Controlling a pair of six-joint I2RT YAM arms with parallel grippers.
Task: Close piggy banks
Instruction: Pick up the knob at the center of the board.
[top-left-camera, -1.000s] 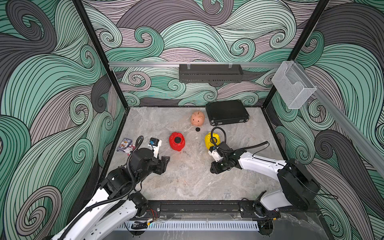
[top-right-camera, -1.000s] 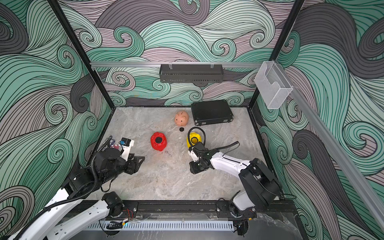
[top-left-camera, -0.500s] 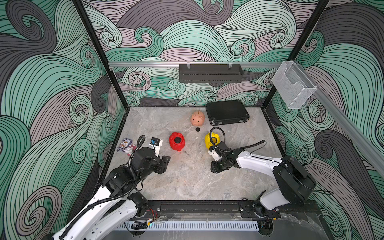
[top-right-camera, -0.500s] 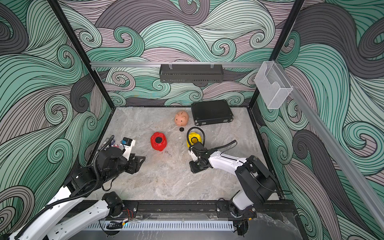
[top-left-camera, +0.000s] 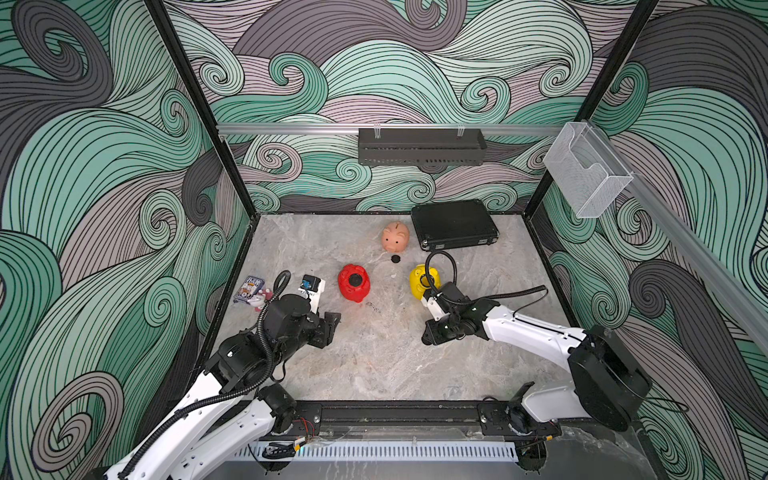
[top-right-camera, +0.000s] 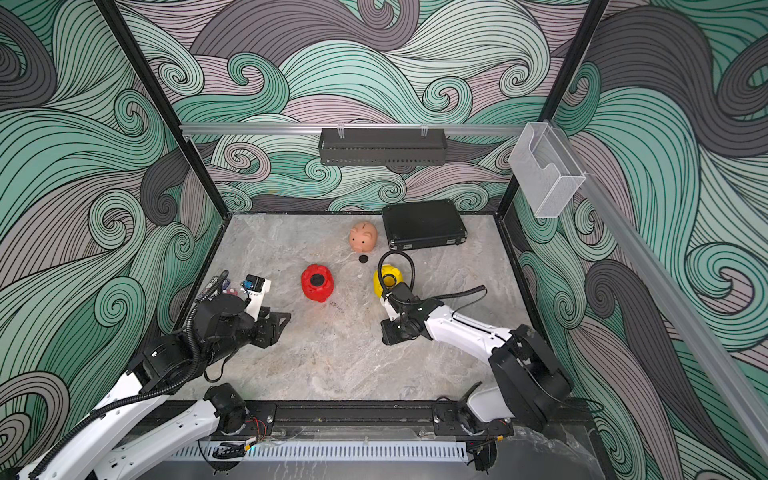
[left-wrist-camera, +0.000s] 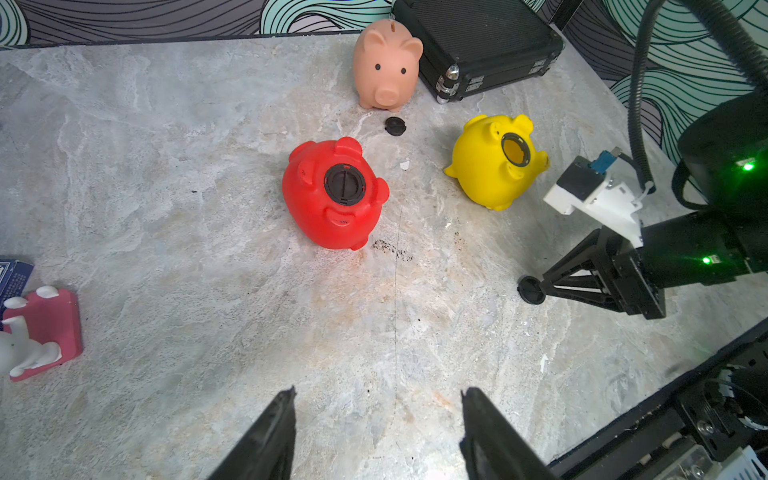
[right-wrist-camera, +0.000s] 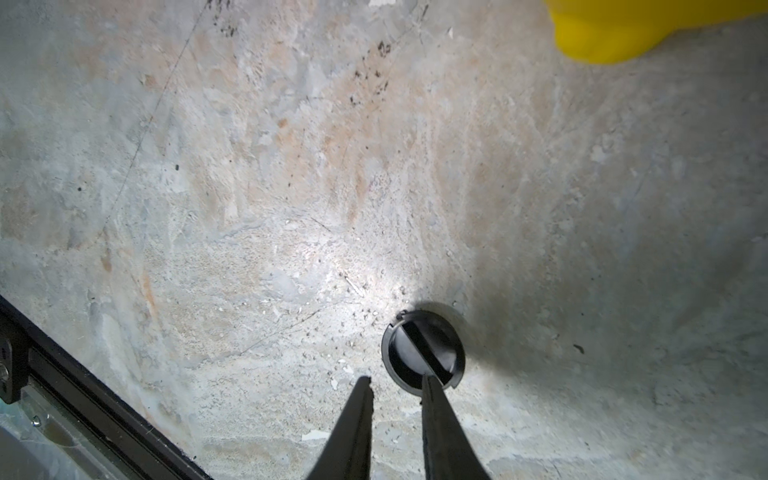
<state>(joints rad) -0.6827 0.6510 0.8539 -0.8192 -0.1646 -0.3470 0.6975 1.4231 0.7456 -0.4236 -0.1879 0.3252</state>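
— What is on the stone table (top-left-camera: 374, 365)?

— A black case (top-left-camera: 454, 224) lies flat at the back. Two small round black plugs lie apart: one (left-wrist-camera: 395, 126) near the case, one (right-wrist-camera: 423, 352) nearer the front.

— And at the side?

— A blue card box (top-left-camera: 248, 287) and a pink toy with a white bunny (left-wrist-camera: 35, 332).

— Up high?

— A black shelf (top-left-camera: 422, 146) and a clear bin (top-left-camera: 586, 183).
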